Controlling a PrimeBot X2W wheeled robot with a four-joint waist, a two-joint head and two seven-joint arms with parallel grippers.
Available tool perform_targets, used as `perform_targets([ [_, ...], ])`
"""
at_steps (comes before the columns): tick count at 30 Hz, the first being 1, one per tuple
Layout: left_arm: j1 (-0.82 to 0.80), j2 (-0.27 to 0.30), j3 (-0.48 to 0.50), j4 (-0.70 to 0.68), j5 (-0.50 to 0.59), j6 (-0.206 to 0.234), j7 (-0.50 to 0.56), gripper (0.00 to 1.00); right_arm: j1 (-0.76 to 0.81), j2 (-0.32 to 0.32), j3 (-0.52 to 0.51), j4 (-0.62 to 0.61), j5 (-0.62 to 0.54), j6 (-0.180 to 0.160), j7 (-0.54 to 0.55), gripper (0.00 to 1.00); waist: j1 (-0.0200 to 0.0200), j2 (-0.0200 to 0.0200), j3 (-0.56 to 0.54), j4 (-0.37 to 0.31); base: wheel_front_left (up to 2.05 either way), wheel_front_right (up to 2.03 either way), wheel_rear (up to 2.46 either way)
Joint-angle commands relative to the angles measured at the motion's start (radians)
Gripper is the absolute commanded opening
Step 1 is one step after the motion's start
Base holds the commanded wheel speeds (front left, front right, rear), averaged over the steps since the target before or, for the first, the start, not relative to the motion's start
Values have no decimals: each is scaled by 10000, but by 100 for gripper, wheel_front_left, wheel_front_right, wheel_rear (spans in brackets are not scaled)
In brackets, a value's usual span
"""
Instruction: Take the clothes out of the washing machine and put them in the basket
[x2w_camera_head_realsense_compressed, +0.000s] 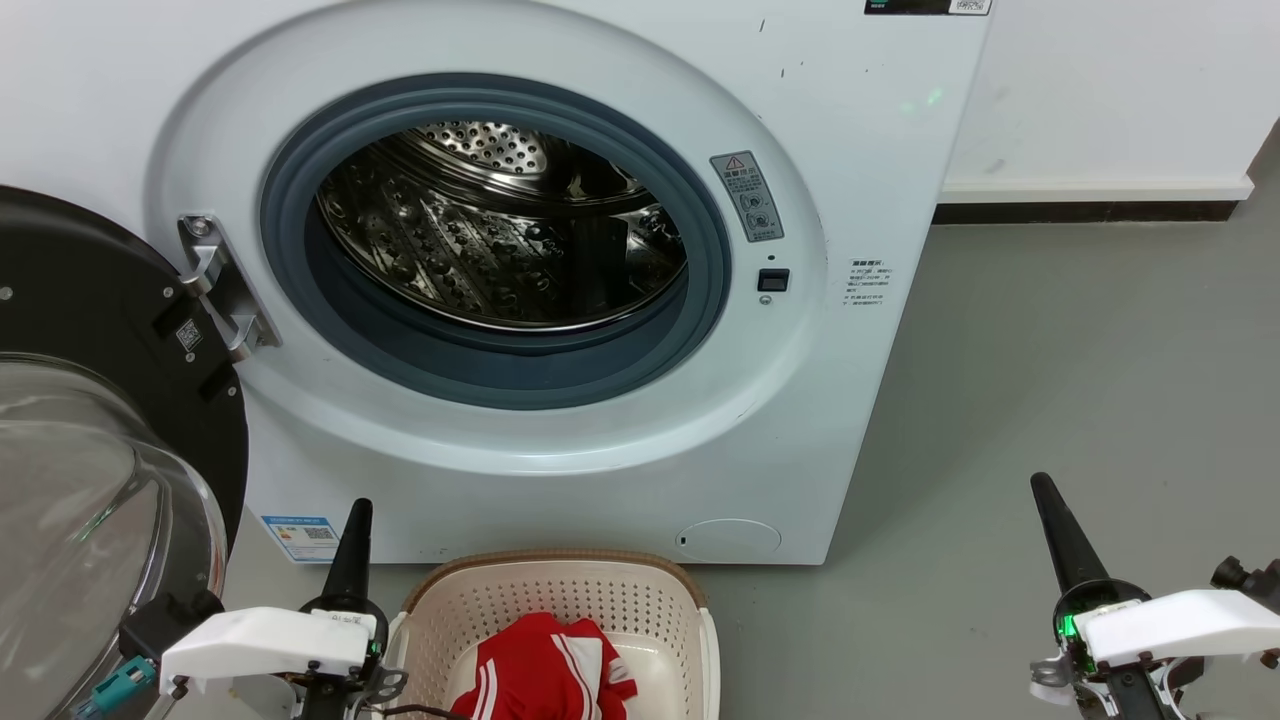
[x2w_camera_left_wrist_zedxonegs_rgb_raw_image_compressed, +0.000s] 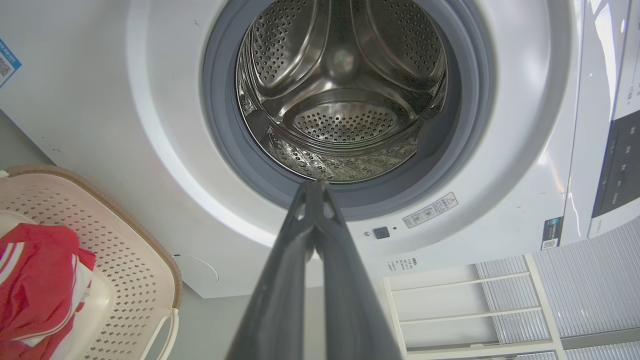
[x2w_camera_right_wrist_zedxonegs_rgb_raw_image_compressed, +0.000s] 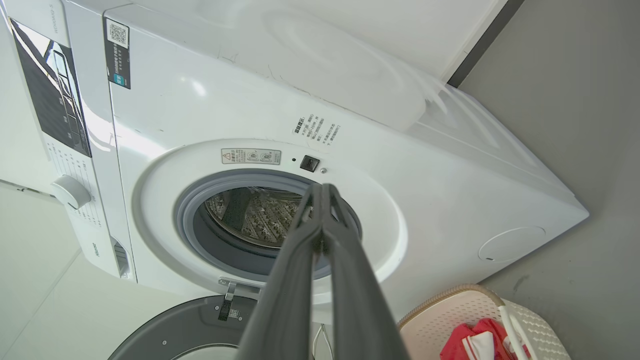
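Washing machine (x2w_camera_head_realsense_compressed: 880, 150), white, front-loading, door (x2w_camera_head_realsense_compressed: 110, 330) swung open to the left; grey-rimmed porthole showing the perforated steel drum (x2w_camera_head_realsense_compressed: 500, 240); grey warning sticker (x2w_camera_head_realsense_compressed: 746, 196) with a red triangle beside the porthole, its small symbols unreadable; printed text block (x2w_camera_head_realsense_compressed: 867, 283) below and right of it, characters too small to read; blue-and-white label (x2w_camera_head_realsense_compressed: 300, 537) with a QR code low on the front; small QR sticker (x2w_camera_head_realsense_compressed: 188, 334) on the door's black inner frame; black strip (x2w_camera_head_realsense_compressed: 928, 6) with a QR code at the top corner; brand lettering on the control panel (x2w_camera_right_wrist_zedxonegs_rgb_raw_image_compressed: 55, 100) too small to make out. Basket (x2w_camera_head_realsense_compressed: 560, 562), cream, perforated, brown-rimmed, on the grey floor (x2w_camera_head_realsense_compressed: 1050, 400) just in front of the machine, below the porthole; clothes (x2w_camera_head_realsense_compressed: 545, 670), red with white stripes, heaped inside the basket. Left pincer (x2w_camera_head_realsense_compressed: 358, 510), beside the basket's left rim, fingers pressed together at the tips, nothing between them, touching nothing. Right pincer (x2w_camera_head_realsense_compressed: 1040, 487), over the floor well to the right of the basket, fingers likewise pressed together, holding nothing.
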Motion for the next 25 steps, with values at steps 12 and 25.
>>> perform_targets([
  [12, -322, -3, 183, 66, -1299, -196, 334, 0, -363, -35, -176, 189, 1373, 1, 168, 0, 0, 0, 36, 31, 0, 0, 0],
  [25, -397, -14, 312, 179, -2406, -309, 604, 0, -525, -5, -325, 384, 2488, 1, 313, 0, -1, 0, 73, 62, 0, 0, 0],
])
